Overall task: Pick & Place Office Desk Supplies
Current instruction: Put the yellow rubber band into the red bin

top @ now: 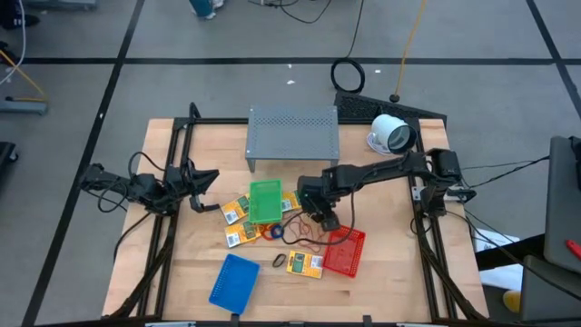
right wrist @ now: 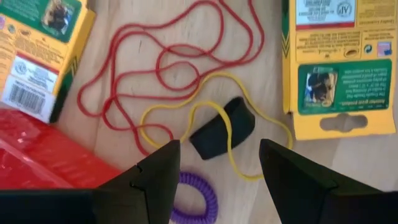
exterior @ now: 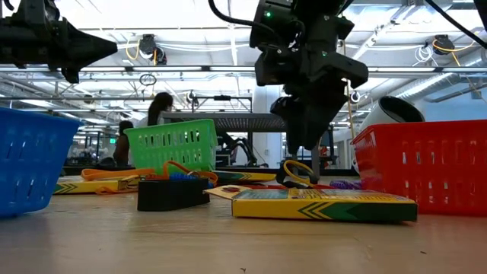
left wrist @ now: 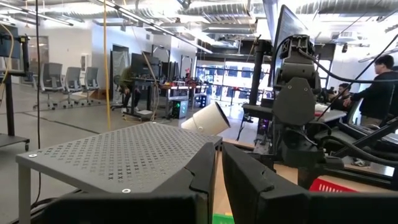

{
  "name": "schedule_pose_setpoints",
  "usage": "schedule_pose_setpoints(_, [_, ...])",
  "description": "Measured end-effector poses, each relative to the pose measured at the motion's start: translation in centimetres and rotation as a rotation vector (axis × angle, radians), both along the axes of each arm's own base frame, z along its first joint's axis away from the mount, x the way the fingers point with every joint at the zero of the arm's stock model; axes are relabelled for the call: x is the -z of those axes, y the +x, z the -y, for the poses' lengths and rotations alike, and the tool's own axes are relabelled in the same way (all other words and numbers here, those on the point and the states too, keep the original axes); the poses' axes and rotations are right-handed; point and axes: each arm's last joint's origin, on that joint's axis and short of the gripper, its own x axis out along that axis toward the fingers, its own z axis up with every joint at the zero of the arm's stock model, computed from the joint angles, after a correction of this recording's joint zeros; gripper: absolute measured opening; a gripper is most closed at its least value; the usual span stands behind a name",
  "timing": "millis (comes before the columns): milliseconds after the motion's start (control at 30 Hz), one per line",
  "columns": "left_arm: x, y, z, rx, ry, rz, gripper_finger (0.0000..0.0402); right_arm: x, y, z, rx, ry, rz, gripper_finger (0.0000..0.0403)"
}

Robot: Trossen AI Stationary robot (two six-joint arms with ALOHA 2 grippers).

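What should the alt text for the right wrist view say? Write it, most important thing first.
The open right gripper hovers over a small black ring tangled in a yellow rubber band on the wooden table. Around it lie red rubber bands, a purple coil ring, two yellow packets and a red basket's edge.

Shelf [top: 292, 134] behind baskets [top: 265, 201], packets [top: 305, 264] w/ bands [top: 307, 238] between.

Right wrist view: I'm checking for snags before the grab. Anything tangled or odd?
Yes. The yellow rubber band lies looped across the small black piece, and the red rubber bands overlap it in a loose tangle.
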Motion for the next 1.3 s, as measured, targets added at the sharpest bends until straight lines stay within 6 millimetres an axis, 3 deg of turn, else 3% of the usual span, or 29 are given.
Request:
schedule_pose_setpoints(433, [0.0, 0.0, 0.0, 0.0, 0.0, -0.002, 0.0037, 1.5, -0.6, 1.3, 0.014, 0.044, -0.009, 0.021])
schedule_pose_setpoints(967, [0.0, 0.0, 0.0, -0.001, 0.0, -0.002, 0.0037, 3.5, -1.3, 1.3, 0.024, 0.039, 0.011, 0.0208])
schedule_pose_setpoints(1300, [0.0, 0.0, 0.0, -0.002, 0.0, -0.002, 0.0037, 3.4, -1.0, 1.3, 0.033, 0.04, 0.042, 0.0133])
